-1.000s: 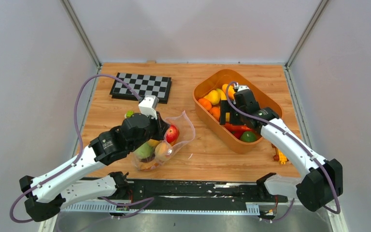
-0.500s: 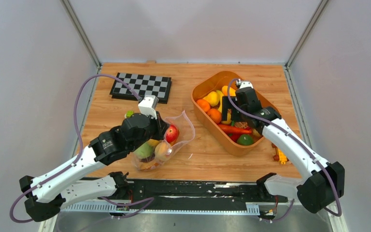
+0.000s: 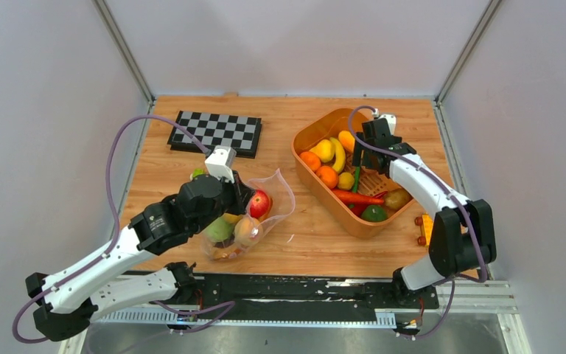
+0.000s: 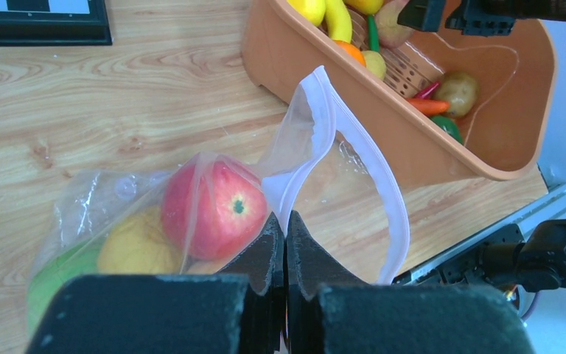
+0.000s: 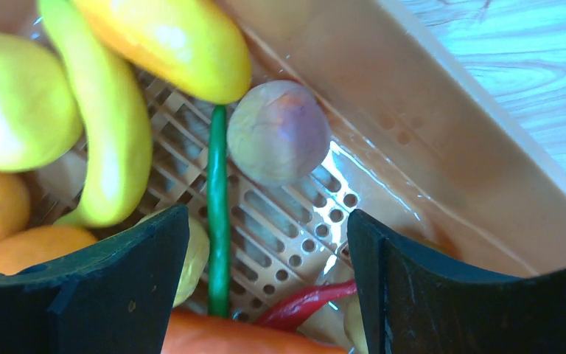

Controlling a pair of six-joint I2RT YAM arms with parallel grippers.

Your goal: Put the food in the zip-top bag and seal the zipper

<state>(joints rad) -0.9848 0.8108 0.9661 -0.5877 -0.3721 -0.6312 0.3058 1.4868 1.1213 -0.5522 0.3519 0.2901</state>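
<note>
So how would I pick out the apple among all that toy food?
Find the clear bag lying on the wooden table, beside the orange tub. The apple sits just inside its open mouth. It is the only bright red piece there; its neighbours are yellow, green and peach.

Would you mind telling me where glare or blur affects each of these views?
Top external view: even, soft light, faint shadows, nothing blurred. Left wrist view: the left gripper is a dark, soft-edged mass, while the zip-top bag shows mild sheen over the red apple. Right wrist view: a bright glare streak on the orange tub wall; the right gripper is near-black.
</note>
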